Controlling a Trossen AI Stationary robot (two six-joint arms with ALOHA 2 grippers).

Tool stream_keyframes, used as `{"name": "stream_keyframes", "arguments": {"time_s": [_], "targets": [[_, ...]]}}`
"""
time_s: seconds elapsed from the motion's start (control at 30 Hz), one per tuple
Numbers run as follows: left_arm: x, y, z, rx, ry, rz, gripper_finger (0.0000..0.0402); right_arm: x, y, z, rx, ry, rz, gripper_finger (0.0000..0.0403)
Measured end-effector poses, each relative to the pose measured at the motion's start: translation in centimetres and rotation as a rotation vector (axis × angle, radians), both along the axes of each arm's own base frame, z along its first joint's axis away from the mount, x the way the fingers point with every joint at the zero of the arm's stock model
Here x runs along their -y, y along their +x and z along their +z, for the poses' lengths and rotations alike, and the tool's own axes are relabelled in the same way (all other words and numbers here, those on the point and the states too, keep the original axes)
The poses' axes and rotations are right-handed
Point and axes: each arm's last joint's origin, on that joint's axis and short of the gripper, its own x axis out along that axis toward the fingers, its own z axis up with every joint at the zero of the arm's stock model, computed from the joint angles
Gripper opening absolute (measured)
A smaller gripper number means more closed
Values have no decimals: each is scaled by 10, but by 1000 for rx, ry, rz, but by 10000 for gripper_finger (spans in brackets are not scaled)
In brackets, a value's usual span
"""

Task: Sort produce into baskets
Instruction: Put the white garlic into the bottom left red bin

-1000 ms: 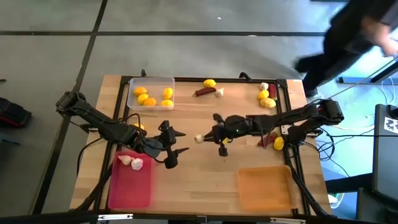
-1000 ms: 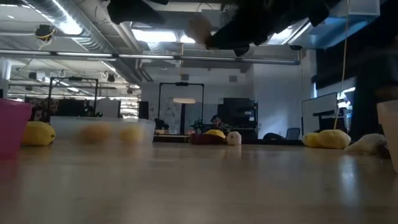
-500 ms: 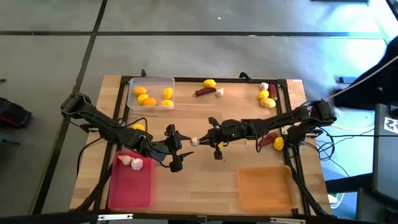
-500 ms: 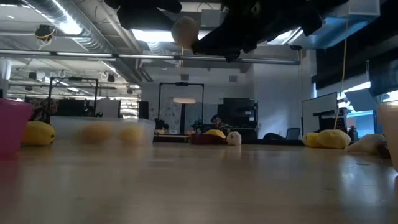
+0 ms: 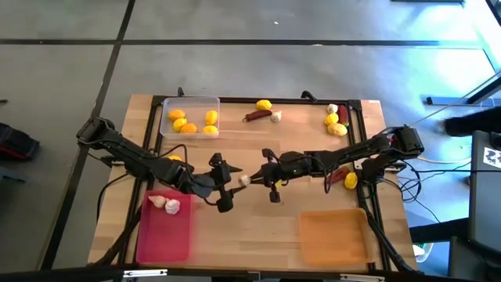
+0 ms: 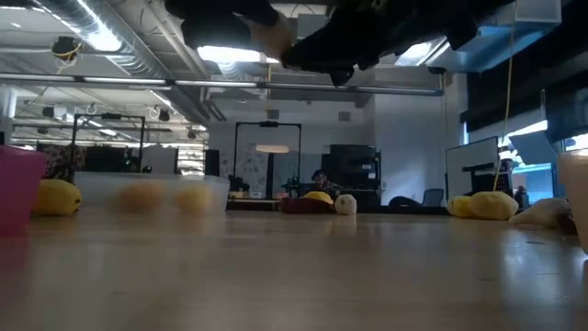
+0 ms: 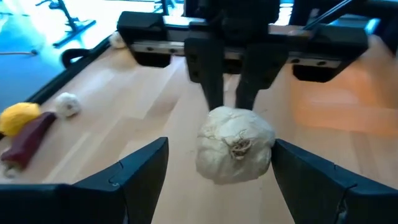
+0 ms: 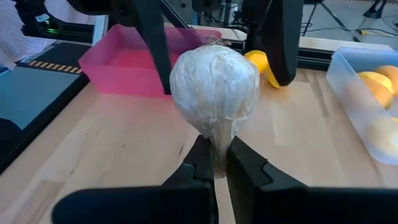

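A whitish garlic bulb (image 5: 244,179) hangs over the middle of the table, with my right gripper (image 5: 253,179) shut on it. My left gripper (image 5: 231,186) is open. Its two fingers (image 7: 140,177) stand on either side of the bulb (image 7: 235,152) with a gap on one side. The pink basket (image 5: 160,235) at the near left holds garlic bulbs (image 5: 164,204). Several lemons lie in the clear basket (image 5: 191,104) at the far left. The orange basket (image 5: 333,237) stands at the near right. My right gripper pinches the bulb's thin stem end (image 8: 215,144) between its two fingertips. The fingers come nearly level from the table's right. The round body (image 8: 214,84) sticks out beyond the fingertips toward the left gripper, lifted clear of the table.
Loose produce lies along the far edge: a lemon (image 5: 264,104), a chili (image 5: 255,116) and a garlic bulb (image 5: 275,116), then lemons (image 5: 337,125) and a garlic bulb (image 5: 333,109) at the far right. A lemon (image 5: 350,180) lies under the right arm, another (image 5: 174,160) by the left arm.
Both grippers have closed in on each other over the table's middle and sunk a little. The right one carried the garlic bulb toward the left; the left one came toward the right, so the bulb now lies between its open fingers.
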Motion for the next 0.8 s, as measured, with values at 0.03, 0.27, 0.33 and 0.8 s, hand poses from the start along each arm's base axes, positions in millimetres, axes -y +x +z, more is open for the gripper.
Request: {"name": "stream_keyframes", "arguments": {"time_s": [0.03,0.27,0.33,0.8], "targets": [[1,1,1,10,-8,-13,279,0,0,0,3,1,0,17],[2,5,-1,20,-4,-40,255,0,0,1,13,6,7,17],[3,6,-4,5,1,-42,238,0,0,1,15,6,7,17],[3,8,-6,-3,20,-52,151,-1,0,2,12,35,25,53]]}}
